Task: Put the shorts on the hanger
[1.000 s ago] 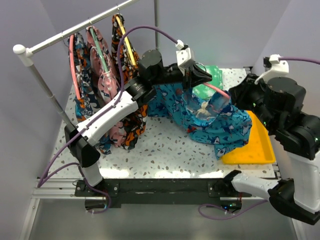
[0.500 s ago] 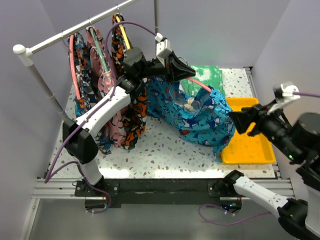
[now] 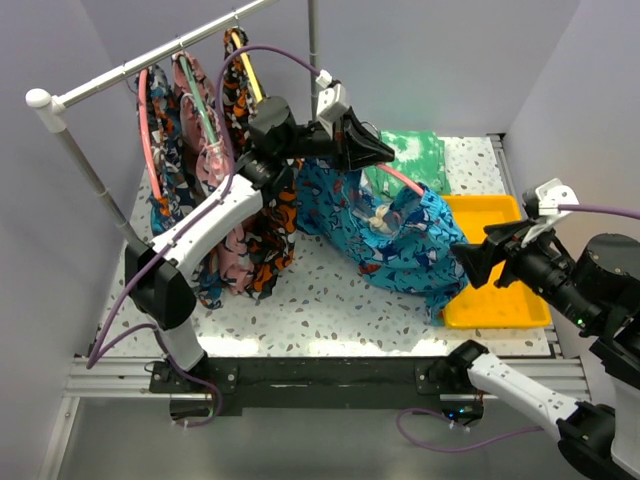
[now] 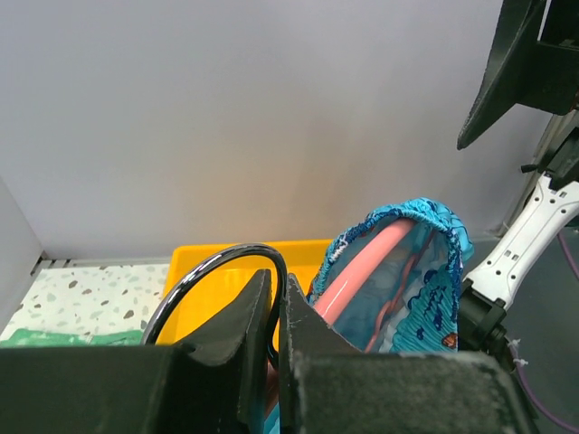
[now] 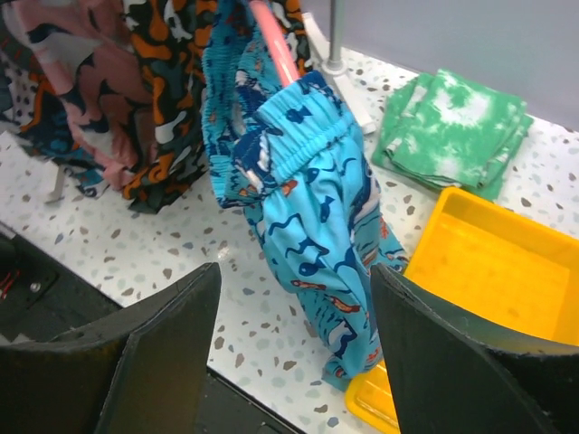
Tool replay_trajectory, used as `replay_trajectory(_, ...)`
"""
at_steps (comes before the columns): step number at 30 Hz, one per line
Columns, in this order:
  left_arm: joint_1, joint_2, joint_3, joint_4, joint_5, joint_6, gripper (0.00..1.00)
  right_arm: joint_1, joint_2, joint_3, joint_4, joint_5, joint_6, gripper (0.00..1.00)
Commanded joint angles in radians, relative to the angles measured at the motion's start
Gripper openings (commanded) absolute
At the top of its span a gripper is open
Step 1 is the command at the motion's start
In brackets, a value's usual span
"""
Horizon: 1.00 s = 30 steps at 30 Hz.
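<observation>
The turquoise shorts (image 3: 400, 240) with sharks and fish hang from the coral-pink hanger (image 3: 403, 180), lifted above the table centre, their lower end trailing to the tray's near corner. My left gripper (image 3: 378, 152) is shut on the hanger's dark metal hook (image 4: 226, 267); the pink arm (image 4: 362, 271) runs inside the waistband (image 4: 425, 217). My right gripper (image 3: 470, 262) is open and empty, raised to the right of the shorts. In the right wrist view the shorts (image 5: 317, 217) hang between its open fingers (image 5: 163, 353), well away from them.
A rail (image 3: 150, 62) at back left carries several hangers with patterned shorts (image 3: 262, 235). A folded green-white tie-dye cloth (image 3: 415, 155) lies at the back. A yellow tray (image 3: 500, 290) sits at the right on the speckled table (image 3: 300, 295).
My left gripper has shifted slightly left with the hanger and shorts. My right arm has moved toward the near side of the table, its gripper opening wider.
</observation>
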State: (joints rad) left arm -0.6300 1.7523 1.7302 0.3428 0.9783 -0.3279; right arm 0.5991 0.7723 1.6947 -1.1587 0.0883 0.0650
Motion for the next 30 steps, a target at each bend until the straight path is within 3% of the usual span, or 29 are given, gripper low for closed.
replay_trajectory(1,-0.002,-0.096,0.049,-0.016,-0.021,0.044,0.00,-0.002,0.041,-0.001,-0.006,-0.146,-0.059,0.71)
replay_trajectory(16,-0.036,-0.142,0.042,-0.133,-0.056,0.122,0.00,-0.001,0.159,-0.030,0.036,-0.116,-0.093,0.68)
replay_trajectory(21,-0.053,-0.148,0.043,-0.159,-0.064,0.144,0.00,-0.002,0.167,-0.053,0.056,-0.105,-0.094,0.63)
replay_trajectory(24,-0.060,-0.146,0.048,-0.160,-0.064,0.144,0.00,-0.002,0.162,-0.085,0.070,-0.127,-0.093,0.49)
replay_trajectory(30,-0.066,-0.143,0.063,-0.154,-0.061,0.144,0.00,-0.001,0.113,-0.187,0.116,-0.125,-0.094,0.54)
